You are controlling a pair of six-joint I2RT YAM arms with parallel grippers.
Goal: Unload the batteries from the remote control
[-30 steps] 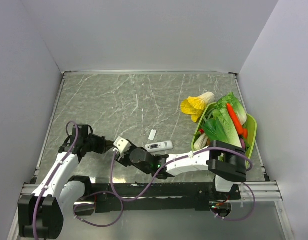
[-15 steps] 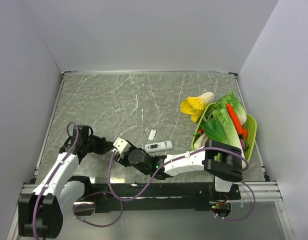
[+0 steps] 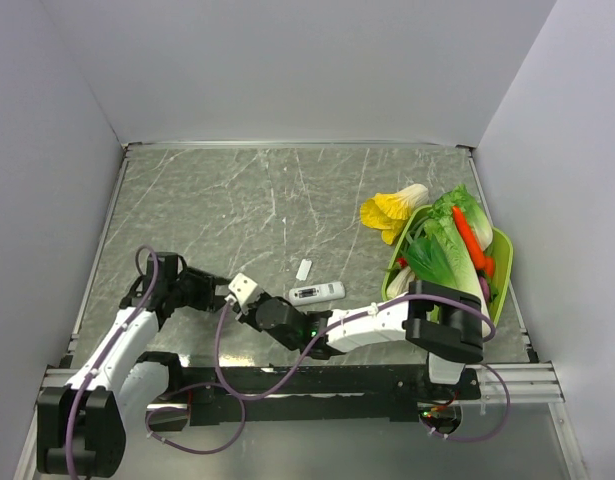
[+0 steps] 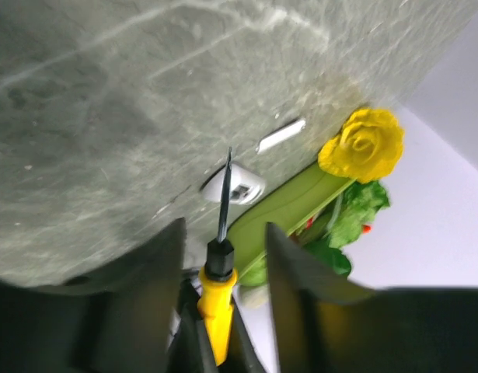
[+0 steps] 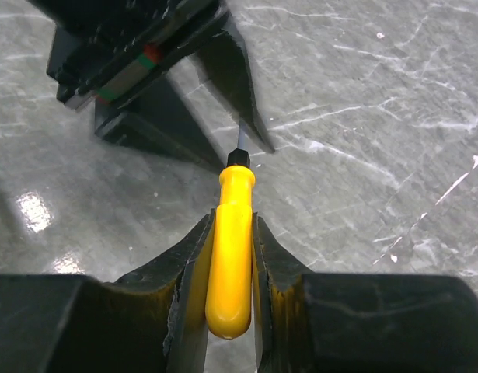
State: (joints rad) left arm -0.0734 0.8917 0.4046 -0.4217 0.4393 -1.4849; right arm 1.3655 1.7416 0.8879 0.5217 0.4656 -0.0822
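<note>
- The left gripper [image 4: 225, 229] sits in the lower left of the overhead view. Its jaws are spread, with the shaft of a yellow screwdriver [image 5: 231, 256] standing between them and touching neither.
- Just right of it, the right gripper [image 5: 232, 225] reaches in from the right, its jaws pressed onto the screwdriver's yellow handle. The dark tip points towards the left gripper.
- A small flat white plate [image 3: 304, 269] lies on the grey marbled table [image 3: 237, 200], a little right of the grippers, near the lower centre.
- The remote control [image 3: 317, 292] lies flat on the table just below and right of that plate, apart from both grippers. No view shows whether anything sits in its recess.
- A yellow leafy bunch [image 3: 392, 210] lies further right, against a green basket [image 3: 502, 250] full of vegetables at the right edge.
</note>
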